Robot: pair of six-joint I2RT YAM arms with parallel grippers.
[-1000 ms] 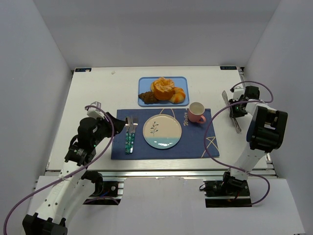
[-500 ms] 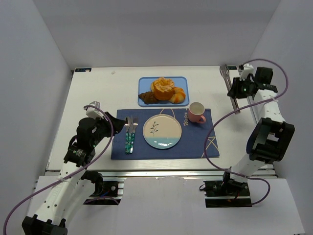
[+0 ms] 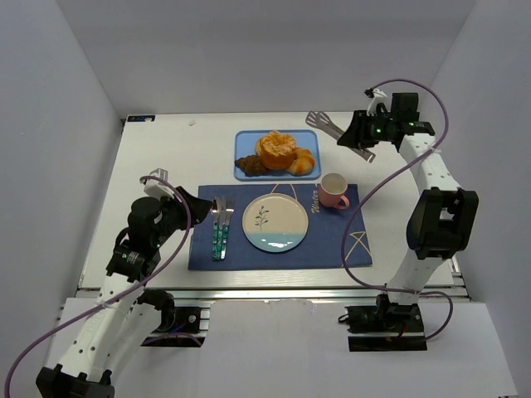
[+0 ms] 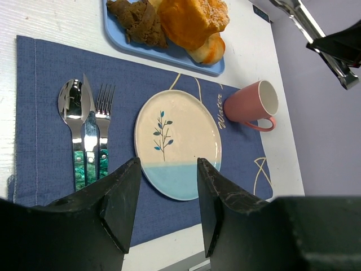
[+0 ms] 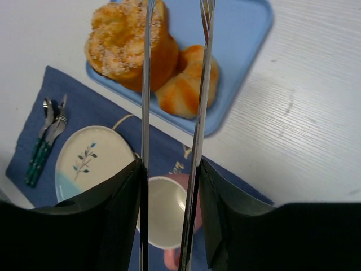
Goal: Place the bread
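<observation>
Bread (image 5: 127,45) crusty, crumb-topped, domed; tongs (image 5: 198,130) slim polished metal; tray (image 5: 242,34) blue.

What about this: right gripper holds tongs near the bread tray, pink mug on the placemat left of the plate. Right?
Not left: the top external view shows the pink mug on the placemat right of the plate. The right gripper does hold tongs near the bread tray.

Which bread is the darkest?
The brown pastry at the tray's left end; the bun and croissant beside it are golden orange.
</observation>
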